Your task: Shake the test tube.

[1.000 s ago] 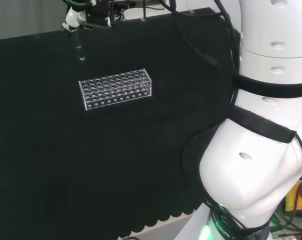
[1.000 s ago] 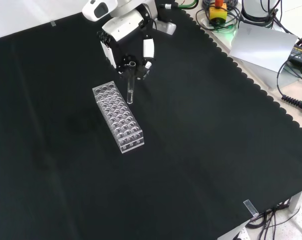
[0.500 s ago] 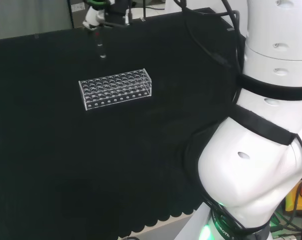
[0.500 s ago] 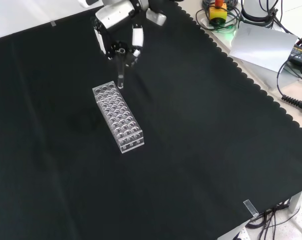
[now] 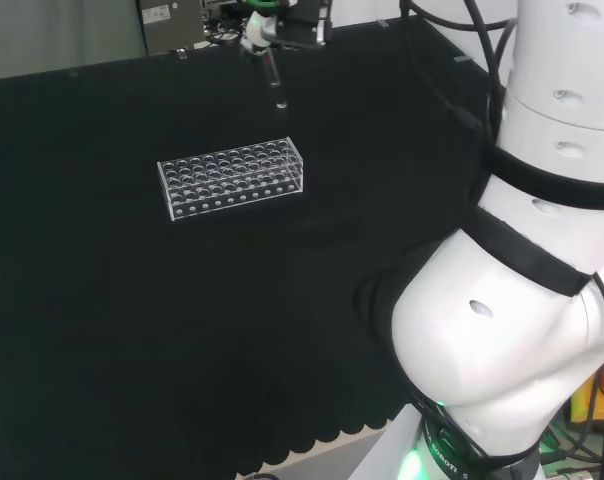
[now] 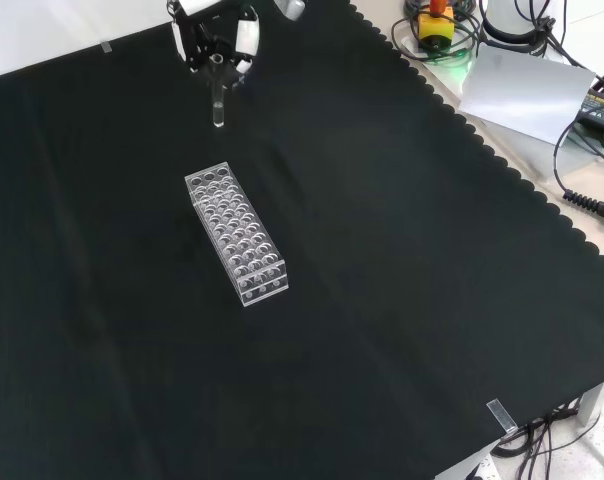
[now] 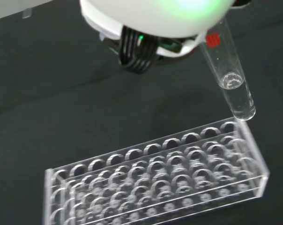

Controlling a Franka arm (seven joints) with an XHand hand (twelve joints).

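While my fingers are curled round the top of the test tube [image 6: 218, 103], my hand [image 6: 214, 35] hangs high above the black cloth [image 6: 402, 260], near the cloth's far edge in the front view. In that view the tube hangs almost upright below my fingers, its rounded end pointing down, clear of the cloth and free of anything else. It is above the far end of the clear tube rack [image 6: 236, 233] in that view, well apart from it, not over any of its holes.

From the head view my hand [image 5: 277, 22] sits at the far edge of the bench, and the tube [image 5: 274, 82] slants a little, its lower end leaning to the right. The rack [image 5: 232, 177] lies nearer than the tube there, its long side running left to right, the tube standing beyond its right end.

Through the wrist view the tube [image 7: 230, 79] is close and tilted, with a small amount of clear liquid gathered in its rounded bottom and a red mark near its upper part. The rack [image 7: 160, 183] lies flat below it, its rows of holes all unfilled. My own white links [image 5: 522, 300] stand large at the right of the head view.
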